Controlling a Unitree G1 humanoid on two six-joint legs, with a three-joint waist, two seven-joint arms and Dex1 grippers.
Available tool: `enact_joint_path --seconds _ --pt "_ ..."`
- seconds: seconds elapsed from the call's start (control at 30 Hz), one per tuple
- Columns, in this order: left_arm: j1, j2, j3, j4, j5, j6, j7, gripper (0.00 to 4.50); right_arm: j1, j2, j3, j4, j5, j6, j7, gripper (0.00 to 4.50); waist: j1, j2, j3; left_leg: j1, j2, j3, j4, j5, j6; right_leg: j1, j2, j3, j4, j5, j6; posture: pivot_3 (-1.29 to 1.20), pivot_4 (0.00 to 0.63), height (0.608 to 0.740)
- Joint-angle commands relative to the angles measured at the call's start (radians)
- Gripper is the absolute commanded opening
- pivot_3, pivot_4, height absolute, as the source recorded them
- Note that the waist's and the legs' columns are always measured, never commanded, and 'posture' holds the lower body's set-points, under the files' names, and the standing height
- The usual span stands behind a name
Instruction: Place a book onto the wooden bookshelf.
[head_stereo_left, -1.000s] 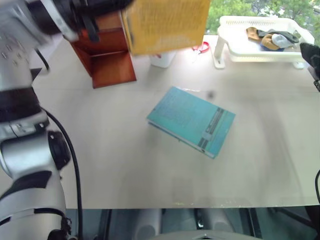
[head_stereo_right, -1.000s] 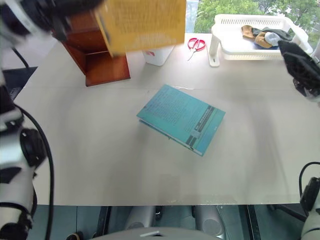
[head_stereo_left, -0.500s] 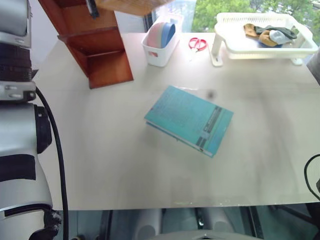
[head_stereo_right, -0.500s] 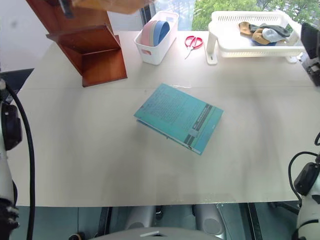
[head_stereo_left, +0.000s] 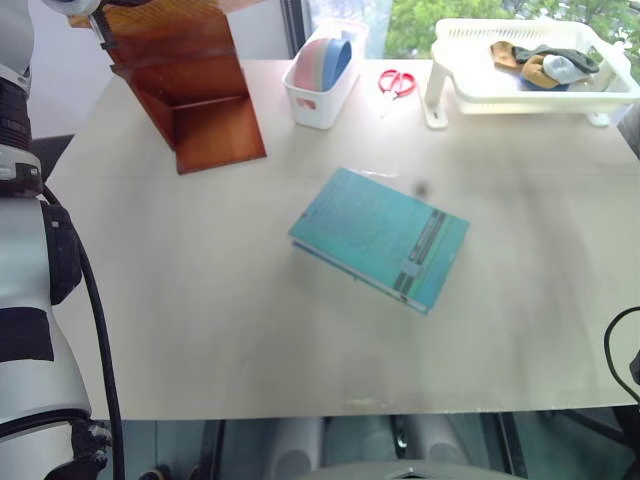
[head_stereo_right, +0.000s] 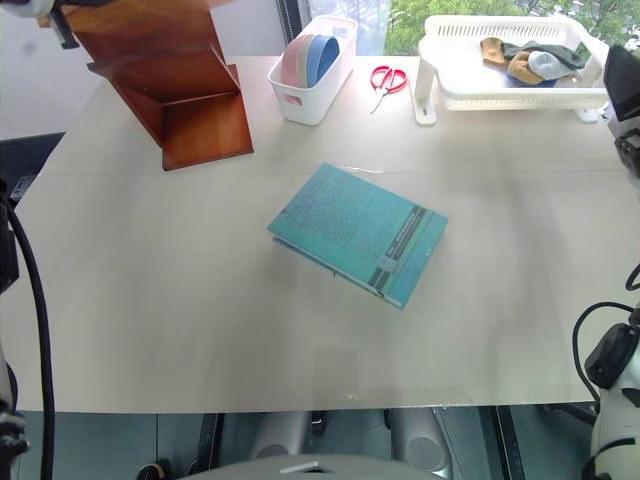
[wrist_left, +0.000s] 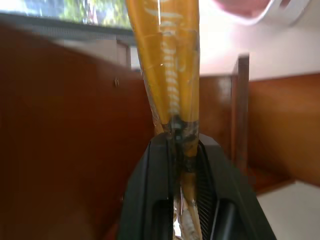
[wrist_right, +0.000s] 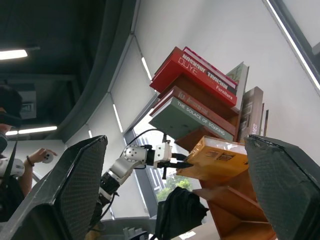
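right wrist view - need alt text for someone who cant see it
Seen from low down, the left gripper holds the book out flat against a tier of the wooden bookshelf, whose upper tiers carry stacked and upright books. The right gripper frames the scene with wide-open black fingers.

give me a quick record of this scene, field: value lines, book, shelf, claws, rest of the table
book: orange-yellow book held at a tier of the shelf, still gripped
wooden bookshelf: reddish-brown stepped unit at the table's far left; other books on its upper tiers
left claw: shut on the book's edge
right claw: fingers wide apart, holding nothing
teal book: flat at mid table
white bin: beside the shelf
scissors: red-handled
white tray: far right, cloth items inside
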Motion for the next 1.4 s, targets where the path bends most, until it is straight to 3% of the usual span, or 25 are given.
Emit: enact_joint_path --seconds 0.03,0.37,0.43,0.5,0.67,1.07,1.23,1.4 --pt "-0.057 0.009 0.001 0.028 0.04 -0.025 0.027 0.12 -0.023 -0.006 -0.028 -0.056 0.024 0.003 0.006 4.5 0.001 0.0 0.0 0.0 0.0 0.0 0.002 0.0 0.001 0.0 0.0 0.0 0.001 0.0 0.0 0.0 0.15 0.74" --pt "-0.082 0.003 -0.028 0.095 0.111 -0.06 0.01 0.12 0.005 0.032 -0.033 -0.114 0.021 -0.012 -0.027 4.5 -0.001 0.0 0.0 0.0 0.0 -0.001 0.006 -0.002 0.004 0.0 0.001 0.0 0.005 0.0 0.0 0.0 0.15 0.74" --pt "-0.084 0.002 -0.032 0.105 0.123 -0.067 0.006 1.12 0.013 0.038 -0.034 -0.127 0.022 -0.013 -0.035 4.5 -0.001 0.0 0.0 0.0 0.0 -0.001 0.006 -0.002 0.004 0.0 0.001 0.0 0.005 0.0 0.0 0.0 0.15 0.74" --pt "-0.086 0.0 -0.033 0.115 0.13 -0.068 0.001 1.68 0.019 0.041 -0.036 -0.136 0.022 -0.014 -0.042 4.5 -0.002 0.0 0.0 0.0 0.0 -0.001 0.006 -0.002 0.004 0.0 0.001 0.0 0.005 0.0 0.0 0.0 0.15 0.74" --pt "-0.09 -0.013 -0.022 0.129 0.126 -0.038 -0.017 4.16 0.02 0.051 -0.052 -0.153 0.042 -0.011 -0.065 4.5 -0.001 0.0 0.0 0.0 0.0 -0.001 0.006 -0.002 0.004 0.0 0.001 0.0 0.005 0.0 0.0 0.0 0.15 0.74" --pt "-0.039 0.064 0.009 0.08 0.121 0.008 -0.059 4.16 0.014 0.049 -0.047 -0.166 0.053 -0.005 -0.084 4.5 -0.003 0.0 0.0 0.0 0.001 -0.001 0.007 -0.002 0.004 0.0 0.001 0.0 0.006 0.0 0.0 0.0 0.15 0.74" --pt "0.054 0.151 0.177 -0.091 -0.112 0.112 -0.292 4.16 0.046 0.016 -0.044 -0.169 0.038 0.018 -0.085 4.5 -0.004 0.0 0.0 0.0 0.001 -0.001 0.007 -0.002 0.003 0.0 0.001 0.0 0.006 0.0 0.0 0.0 0.15 0.74" --pt "0.341 0.199 0.416 -0.525 -0.384 0.474 -0.437 4.16 0.13 -0.017 -0.052 -0.203 0.03 0.045 -0.094 4.5 0.0 0.001 -0.001 0.0 0.003 -0.002 0.008 0.0 0.0 0.001 0.0 -0.001 0.006 0.0 0.0 0.0 0.15 0.74"
